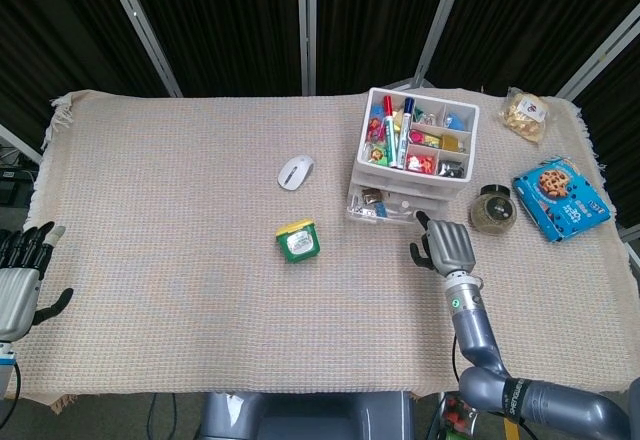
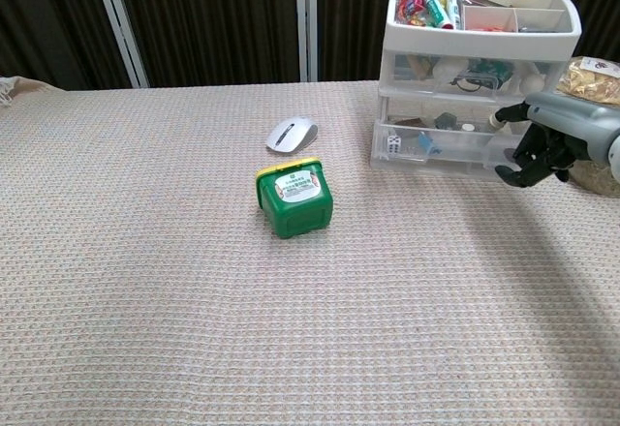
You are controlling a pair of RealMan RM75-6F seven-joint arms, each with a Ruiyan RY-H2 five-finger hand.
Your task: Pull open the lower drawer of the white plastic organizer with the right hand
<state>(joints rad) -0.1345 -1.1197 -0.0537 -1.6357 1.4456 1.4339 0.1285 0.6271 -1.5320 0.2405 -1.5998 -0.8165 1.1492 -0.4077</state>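
The white plastic organizer [image 1: 412, 150] [image 2: 481, 34] stands at the back right, with markers and small items in its top tray. Its lower drawer [image 1: 382, 206] [image 2: 436, 143] sticks out a little at the front, and small items show inside. My right hand [image 1: 447, 246] [image 2: 539, 143] is at the drawer's front right corner. The index finger hooks over the upper edge of the drawer front and the thumb is at its front, so the hand grips that corner. My left hand [image 1: 20, 282] hovers off the table's left edge with its fingers spread, holding nothing.
A white mouse [image 1: 296, 172] [image 2: 292, 135] and a green box with a yellow rim [image 1: 299, 241] [image 2: 294, 197] lie left of the organizer. To its right are a round jar [image 1: 493, 209], a blue cookie box [image 1: 561, 198] and a snack bag [image 1: 525, 113].
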